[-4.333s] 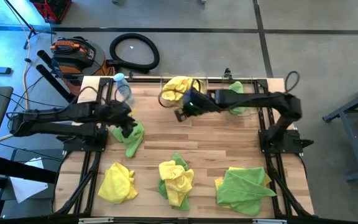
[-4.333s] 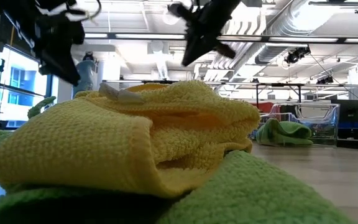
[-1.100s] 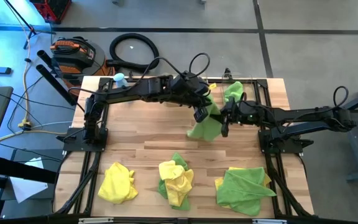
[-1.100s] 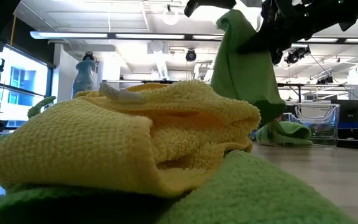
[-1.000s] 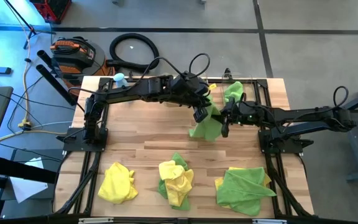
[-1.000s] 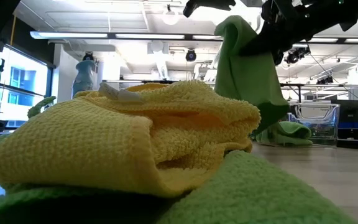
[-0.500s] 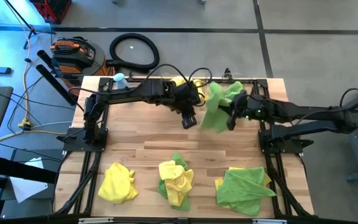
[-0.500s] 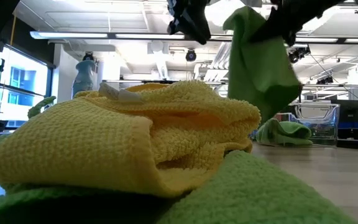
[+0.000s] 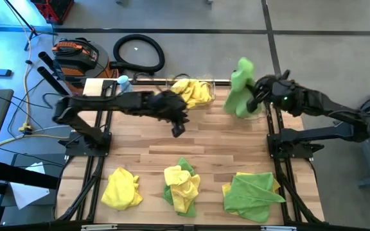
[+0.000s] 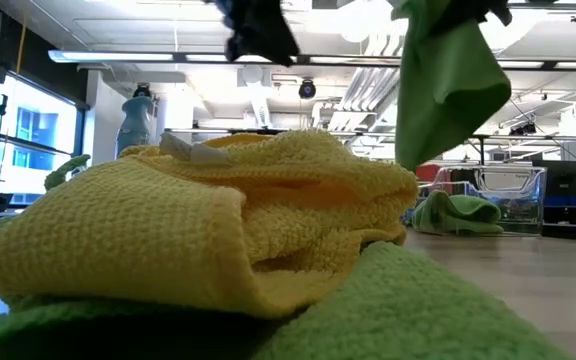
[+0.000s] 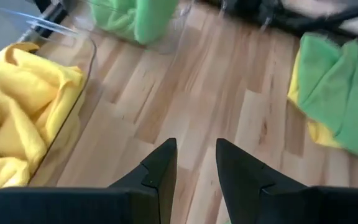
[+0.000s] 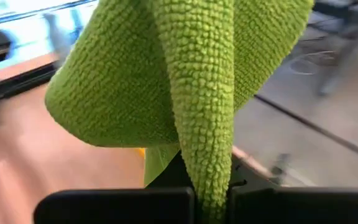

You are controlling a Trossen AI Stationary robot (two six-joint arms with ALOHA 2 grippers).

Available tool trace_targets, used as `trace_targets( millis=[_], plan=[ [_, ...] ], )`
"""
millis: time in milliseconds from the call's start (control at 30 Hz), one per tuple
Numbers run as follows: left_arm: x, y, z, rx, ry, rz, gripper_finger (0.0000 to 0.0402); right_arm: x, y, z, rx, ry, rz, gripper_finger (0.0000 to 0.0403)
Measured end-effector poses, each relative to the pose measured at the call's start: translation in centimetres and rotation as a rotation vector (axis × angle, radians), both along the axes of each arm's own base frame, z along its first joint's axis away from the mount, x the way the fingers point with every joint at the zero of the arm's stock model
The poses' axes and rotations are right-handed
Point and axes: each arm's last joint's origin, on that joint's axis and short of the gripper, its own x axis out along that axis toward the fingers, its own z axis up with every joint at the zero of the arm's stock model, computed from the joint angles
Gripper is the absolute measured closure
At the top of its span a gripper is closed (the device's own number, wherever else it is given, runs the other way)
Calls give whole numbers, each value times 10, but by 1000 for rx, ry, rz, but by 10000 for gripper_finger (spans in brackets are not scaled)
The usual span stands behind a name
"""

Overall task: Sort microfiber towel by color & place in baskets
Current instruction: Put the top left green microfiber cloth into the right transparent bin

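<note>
The right gripper (image 9: pixel 257 97) is clamped on a green towel (image 9: pixel 239 90), which hangs from the pinch above the far right corner of the table (image 9: pixel 236 154); in the right wrist view the cloth (image 12: pixel 185 81) drapes down between both fingers and leaves them visible. Directly below the hanging cloth stands the clear basket (image 10: pixel 513 200) that already holds green towels (image 10: pixel 453 212), so the load appears to be positioned for a drop into the correct bin. The left gripper (image 9: pixel 178 130) hangs empty over the bare wood with its fingers (image 11: pixel 160 171) parted by a small gap; the second basket (image 9: pixel 191 93), filled with yellow towels (image 11: pixel 17 118), lies just beside it toward the far edge. Nearer the front edge, well away from both grippers, three heaps wait — a yellow towel (image 9: pixel 121 188), a mixed yellow-and-green pile (image 9: pixel 182 187) and a green-over-yellow pile (image 9: pixel 252 192). Handling judgement: the towels look light, soft and fully limp, with a nubby weave that should give the fingers good purchase; they will not slip readily, but they sag and swing from any single pinch point. Take hold at a raised fold or ridge on top of a heap, pinching one colour only — in the mixed piles the layers overlap, and a deep bite may lift two towels together. On release, trailing corners may catch the basket rim.
</note>
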Motion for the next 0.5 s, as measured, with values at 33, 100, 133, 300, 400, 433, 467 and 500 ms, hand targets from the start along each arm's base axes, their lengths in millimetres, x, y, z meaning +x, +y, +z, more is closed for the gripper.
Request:
trace_targets(
  millis=[33,100,133,300,400,433,467,500],
  plan=[
    [-10,-1,0,-6,-21,7,302,-3,-2,5,-12,-7,-41,402],
    [-27,-2,-2,-25,-44,25,302,-9,-6,14,-42,-30,-132,402],
    [-36,-3,-3,-37,-48,35,302,-11,-8,17,-53,-38,-183,402],
    [-75,-7,-7,-65,-67,61,302,-21,-19,17,-61,-38,-373,402],
    [-98,-9,-10,-78,-87,74,302,-22,-27,7,13,-4,-469,402],
    [-105,-9,-11,-78,-91,76,302,-20,-30,2,43,21,-499,403],
    [-112,-10,-13,-78,-99,77,302,-19,-33,-3,73,42,-528,403],
    [-119,-10,-14,-78,-107,81,302,-16,-36,-7,103,63,-546,403]
  ],
)
